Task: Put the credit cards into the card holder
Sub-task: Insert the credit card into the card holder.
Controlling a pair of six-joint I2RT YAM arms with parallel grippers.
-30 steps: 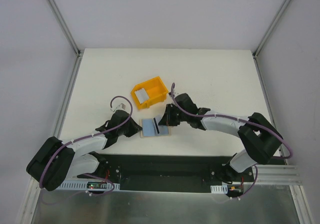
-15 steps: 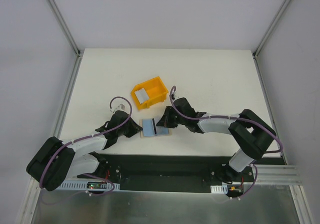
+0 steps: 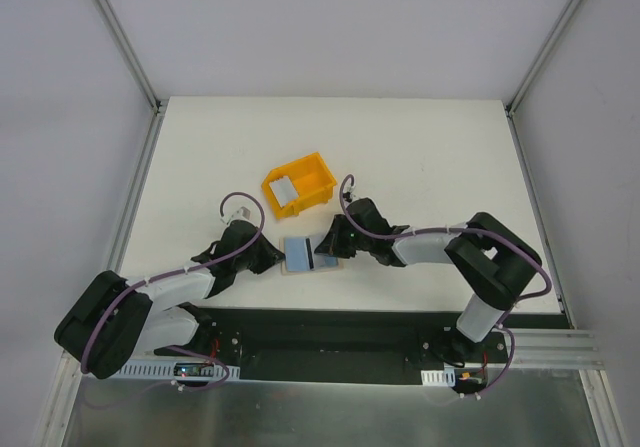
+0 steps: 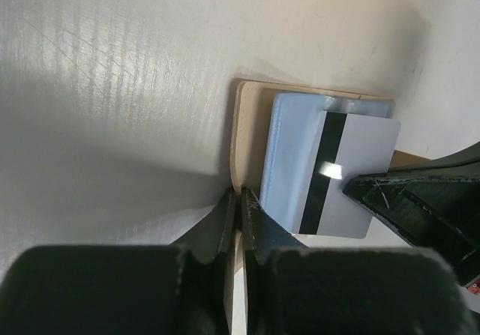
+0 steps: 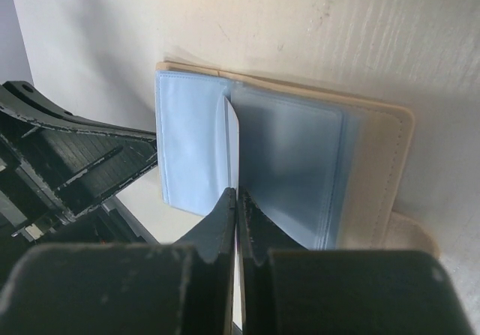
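Card holder (image 3: 297,254), likely soft & floppy, is lying open mid-frame in top view w/ left gripper (image 4: 240,198) clamping its beige edge, while right gripper (image 5: 235,196) is pinching prob. stiff, slick credit card (image 4: 367,163) by its end.

Colours listed by position relative to the card holder (image 4: 247,125).
Card holder: beige, lined in translucent pale blue. Credit card (image 4: 352,177) laid upon it: silvery-grey, crossed by one black stripe. Bin (image 3: 322,179) behind it: yellow. Table (image 3: 430,157) beneath: white.
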